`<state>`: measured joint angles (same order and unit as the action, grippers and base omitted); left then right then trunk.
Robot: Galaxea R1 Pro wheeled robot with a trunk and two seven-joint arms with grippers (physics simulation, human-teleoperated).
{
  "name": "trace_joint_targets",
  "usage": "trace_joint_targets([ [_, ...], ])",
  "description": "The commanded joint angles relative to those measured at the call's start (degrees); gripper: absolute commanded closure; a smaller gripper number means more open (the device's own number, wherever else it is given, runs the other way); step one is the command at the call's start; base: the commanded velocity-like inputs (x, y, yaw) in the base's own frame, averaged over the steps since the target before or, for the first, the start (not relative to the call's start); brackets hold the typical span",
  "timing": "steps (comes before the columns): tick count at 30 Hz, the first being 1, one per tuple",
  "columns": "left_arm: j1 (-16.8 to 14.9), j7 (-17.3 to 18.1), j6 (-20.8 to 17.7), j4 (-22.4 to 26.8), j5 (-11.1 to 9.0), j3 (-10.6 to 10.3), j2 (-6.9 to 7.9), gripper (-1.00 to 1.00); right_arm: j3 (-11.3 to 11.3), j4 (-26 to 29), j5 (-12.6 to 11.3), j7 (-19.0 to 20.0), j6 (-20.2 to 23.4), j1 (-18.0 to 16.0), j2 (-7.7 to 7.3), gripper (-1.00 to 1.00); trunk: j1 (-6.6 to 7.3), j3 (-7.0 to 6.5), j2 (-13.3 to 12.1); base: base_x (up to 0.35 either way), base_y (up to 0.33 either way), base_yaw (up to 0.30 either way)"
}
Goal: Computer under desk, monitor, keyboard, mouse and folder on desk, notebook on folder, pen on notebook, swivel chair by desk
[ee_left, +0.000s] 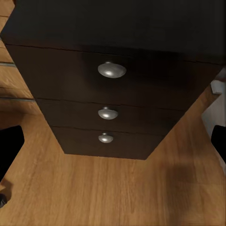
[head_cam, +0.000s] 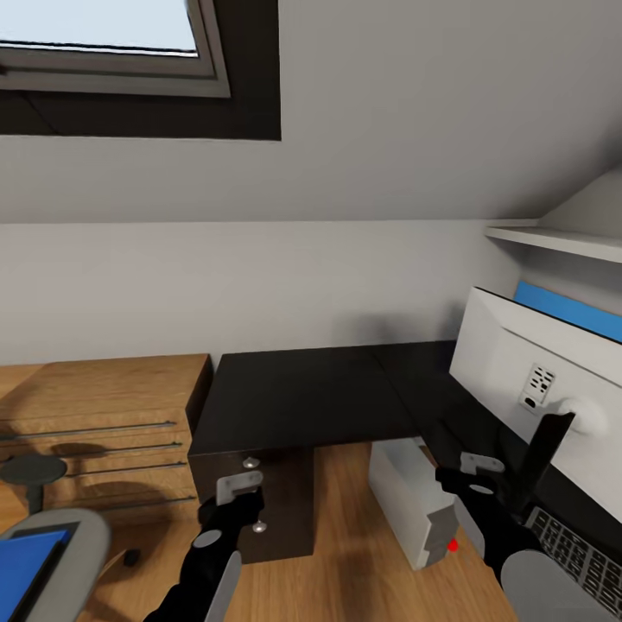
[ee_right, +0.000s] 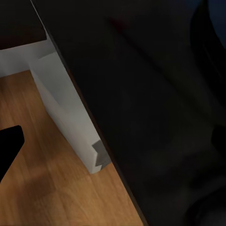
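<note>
The dark L-shaped desk (head_cam: 302, 393) stands against the wall. A white monitor (head_cam: 527, 363) sits on its right wing with its back to me, and a keyboard (head_cam: 574, 544) lies beside it at the lower right. Under the desk stands the white computer tower (head_cam: 413, 505), also seen in the right wrist view (ee_right: 66, 108). The grey swivel chair (head_cam: 82, 540) at the bottom left carries the blue folder (head_cam: 26, 561). My left gripper (head_cam: 235, 501) hangs open before the desk's drawers (ee_left: 110, 70). My right gripper (head_cam: 466, 479) is open above the desk's edge, holding nothing.
A wooden dresser (head_cam: 104, 406) stands left of the desk, with the swivel chair's dark armrest (head_cam: 30, 471) in front of it. A white shelf (head_cam: 553, 238) with a blue panel (head_cam: 570, 311) below it hangs over the monitor. Wooden floor (head_cam: 345, 553) lies between chair and desk.
</note>
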<state>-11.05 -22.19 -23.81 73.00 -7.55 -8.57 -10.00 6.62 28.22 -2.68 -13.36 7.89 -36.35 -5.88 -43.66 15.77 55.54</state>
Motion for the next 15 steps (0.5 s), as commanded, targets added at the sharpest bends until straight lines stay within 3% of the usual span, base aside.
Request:
trace_joint_targets([
  [1,-0.04,-0.49,-0.14,0.06,-0.6,-0.15,0.0,-1.0,-0.05,0.09,-0.29,-0.18,0.28,-0.04,0.01,-1.0,-0.02,0.08,0.05,0.128,0.0,0.0],
  [15,-0.03,-0.55,-0.18,0.07,-0.62,-0.39,0.0,-1.0,0.08,0.52,-0.45,-0.23,0.35,-0.12,0.31,-1.0,-0.02,0.08,0.05,0.03,0.0,0.0],
])
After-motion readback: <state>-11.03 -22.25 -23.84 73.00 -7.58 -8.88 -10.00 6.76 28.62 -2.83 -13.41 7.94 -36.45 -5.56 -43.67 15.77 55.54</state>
